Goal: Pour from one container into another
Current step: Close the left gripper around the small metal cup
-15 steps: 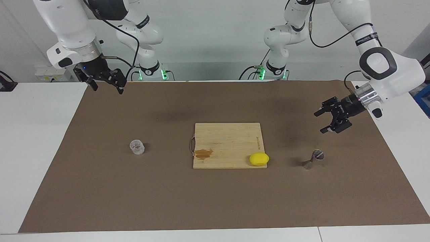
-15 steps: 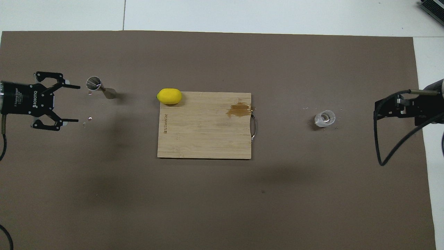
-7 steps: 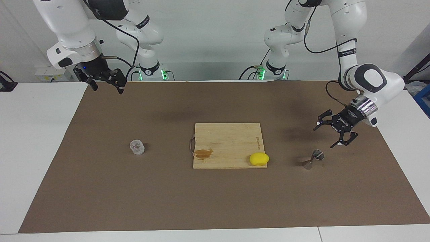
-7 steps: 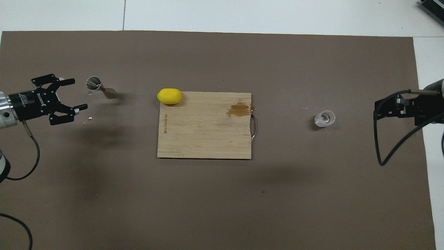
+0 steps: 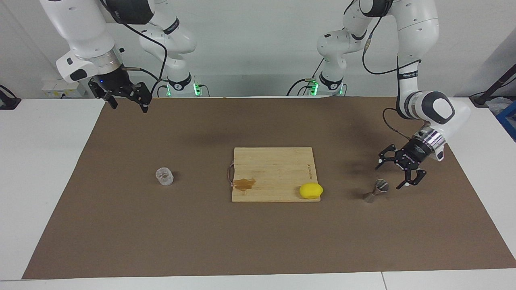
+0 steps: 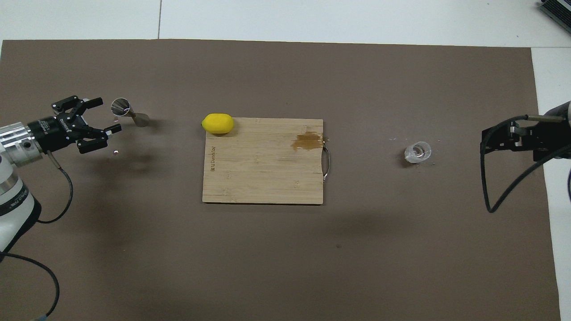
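The jigger [image 5: 376, 191] stands on the tabletop [image 5: 258, 241], well apart from the clear cup [image 5: 164, 176]. The left gripper [image 5: 393, 174], fingers spread, should be lowered around its narrow waist before closing. The right gripper [image 5: 128, 101] waits, fingers spread.

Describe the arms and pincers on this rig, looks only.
Both arms are glossy white with rounded joint shells, dark seams and black bands of small lettering. Each ends in a silver wrist ring and a black linkage-style pincer: left pincer, right pincer. Black cables loop along the forearms. Green lights glow at both bases.
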Tool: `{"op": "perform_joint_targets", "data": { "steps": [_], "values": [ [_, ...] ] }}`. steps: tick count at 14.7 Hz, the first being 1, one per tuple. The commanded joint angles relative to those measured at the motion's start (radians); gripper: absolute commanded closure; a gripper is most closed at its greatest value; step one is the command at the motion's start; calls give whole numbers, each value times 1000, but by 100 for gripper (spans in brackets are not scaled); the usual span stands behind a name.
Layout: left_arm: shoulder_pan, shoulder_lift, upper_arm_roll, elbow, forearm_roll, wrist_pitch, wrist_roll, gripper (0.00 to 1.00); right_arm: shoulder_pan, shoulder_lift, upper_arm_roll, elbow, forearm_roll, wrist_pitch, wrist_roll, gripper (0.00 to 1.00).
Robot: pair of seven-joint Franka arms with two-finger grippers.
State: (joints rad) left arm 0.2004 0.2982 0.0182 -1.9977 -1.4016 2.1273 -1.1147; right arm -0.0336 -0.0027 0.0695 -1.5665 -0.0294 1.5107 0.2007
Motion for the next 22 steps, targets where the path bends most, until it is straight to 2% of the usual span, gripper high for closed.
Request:
{"op": "perform_joint_targets", "data": {
  "steps": [1, 5, 8, 10, 12, 15, 18, 22],
  "values": [
    [-27, 4, 0, -3, -54, 40, 30, 0, -2, -17, 4, -21, -18, 25, 6, 1],
    [-58, 13, 2, -6, -80, 75, 32, 1, -2, -17, 4, -23, -18, 26, 9, 1],
    [-53, 13, 2, -9, -80, 75, 30, 11, -3, -17, 6, -23, -18, 26, 9, 1],
    [-50, 13, 2, -10, -80, 80, 30, 12, -2, -17, 4, -23, -18, 28, 11, 1],
    [-47, 12, 2, -18, -79, 82, 32, 18, -2, -17, 4, -23, -17, 26, 11, 1],
    [-42, 10, 2, -23, -79, 83, 30, 19, -2, -17, 4, -23, -17, 28, 11, 1],
    [-42, 10, 2, -24, -79, 89, 32, 34, -2, -17, 4, -23, -18, 28, 11, 1],
    [-44, 10, 2, -23, -80, 89, 33, 35, -2, -17, 4, -23, -17, 28, 12, 1]
  ]
}}
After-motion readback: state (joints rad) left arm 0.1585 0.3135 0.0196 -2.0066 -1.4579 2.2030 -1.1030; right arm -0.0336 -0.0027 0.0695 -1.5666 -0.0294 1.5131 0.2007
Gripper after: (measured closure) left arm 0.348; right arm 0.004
